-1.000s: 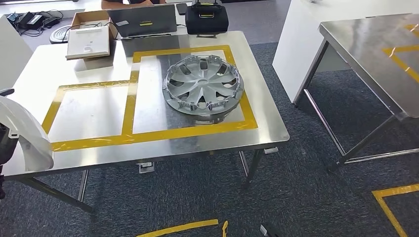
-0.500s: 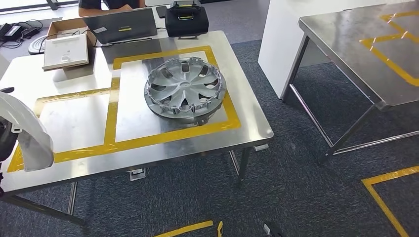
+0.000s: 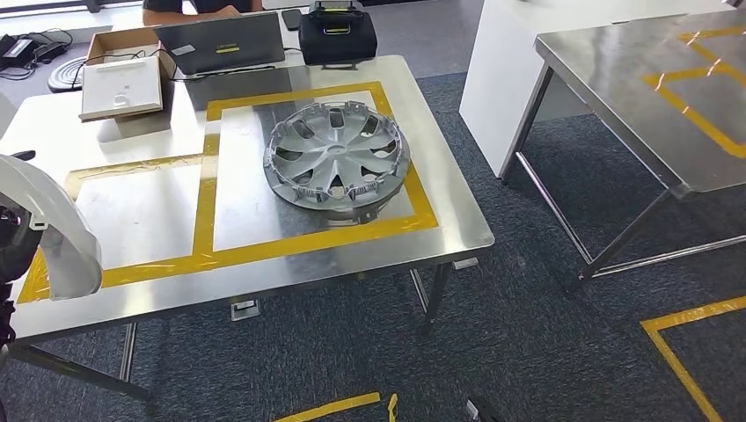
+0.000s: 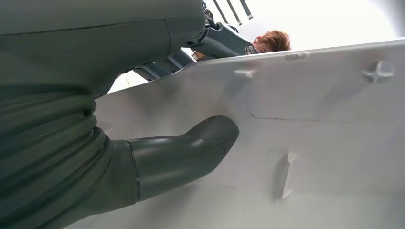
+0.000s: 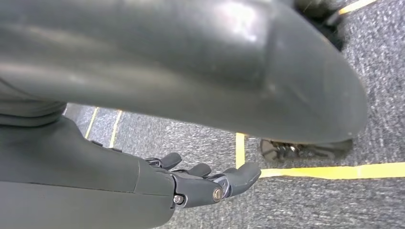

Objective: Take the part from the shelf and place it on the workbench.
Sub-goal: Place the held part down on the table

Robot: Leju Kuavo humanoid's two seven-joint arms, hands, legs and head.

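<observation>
Workbench and room, left to right

Left edge of the head view has the white part (image 3: 48, 224), a curved plastic panel, hanging over the near left corner of the workbench (image 3: 290, 264). Left hand (image 4: 143, 162) has hold of it: in the wrist view the thick grey thumb (image 4: 191, 148) lies flat against the part's inner face, darker fingers over its top edge. A bit of a person's hair peeks over that edge too.

Bench top is bare brushed steel with yellow tape (image 3: 204, 198) marking two boxes side by side. Left box has the part overlapping its corner, right box holds a silver hubcap (image 3: 337, 163) lying flat. Along the far edge: a cardboard box (image 3: 123, 53) with a white box (image 3: 123, 88) on it, a laptop (image 3: 220, 42), a black case (image 3: 337, 37), and a person (image 3: 198, 7) sitting behind the laptop.

Floor is dark grey carpet (image 3: 493, 343) with yellow tape lines (image 3: 691, 338). Further right there's a white cabinet (image 3: 506, 61), then a second steel table (image 3: 642, 79) with its own tape.

Right hand (image 5: 200, 183) hangs over the carpet, fingers loosely apart, nothing in it
</observation>
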